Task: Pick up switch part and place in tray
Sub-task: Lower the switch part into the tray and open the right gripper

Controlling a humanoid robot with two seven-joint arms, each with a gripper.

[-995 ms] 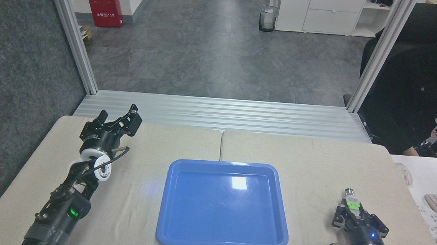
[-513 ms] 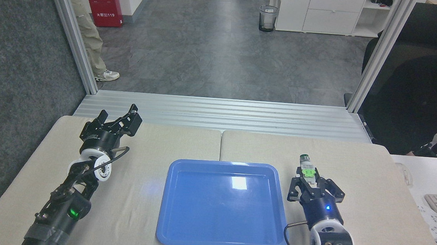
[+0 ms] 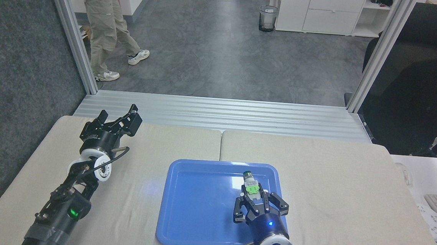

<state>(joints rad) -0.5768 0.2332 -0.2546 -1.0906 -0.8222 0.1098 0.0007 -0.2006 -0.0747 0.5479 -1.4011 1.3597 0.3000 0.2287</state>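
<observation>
Half the switch part (image 3: 250, 185) hides in right claw (image 3: 254, 194).

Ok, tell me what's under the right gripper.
The tray lies under the right gripper, which holds the switch part. The tray floor directly beneath is covered by the gripper.

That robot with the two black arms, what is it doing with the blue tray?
The right gripper is clamped on a small whitish plastic switch part with a green middle and a silver metal end. It holds the part over the right half of the big, shallow, glossy blue plastic tray on the beige table, and the part is not yet let go. The left gripper is open and holds nothing, off to the left of the tray. Behind the table, a person in beige trousers is on the grey floor.
</observation>
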